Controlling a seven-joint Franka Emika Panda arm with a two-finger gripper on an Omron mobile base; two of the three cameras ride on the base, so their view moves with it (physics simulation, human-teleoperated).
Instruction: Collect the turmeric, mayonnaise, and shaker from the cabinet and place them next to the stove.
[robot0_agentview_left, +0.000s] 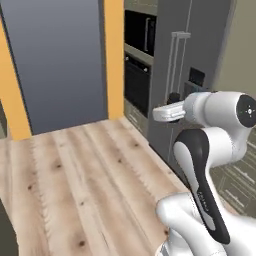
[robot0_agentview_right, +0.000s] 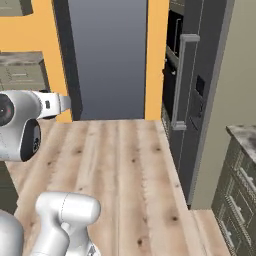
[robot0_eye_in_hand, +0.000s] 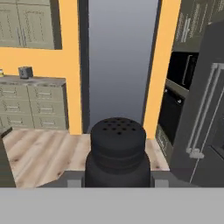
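The shaker (robot0_eye_in_hand: 117, 151), a small black bottle with a perforated narrower top, stands upright between your gripper (robot0_eye_in_hand: 117, 181) fingers, pinched there over the pale wood floor (robot0_agentview_left: 75, 175); no stove appears ahead.

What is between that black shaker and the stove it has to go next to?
Cannot tell: the stove isn't in these pictures. The shaker sits right between the gripper fingertips, with open wooden floor and a grey doorway ahead.
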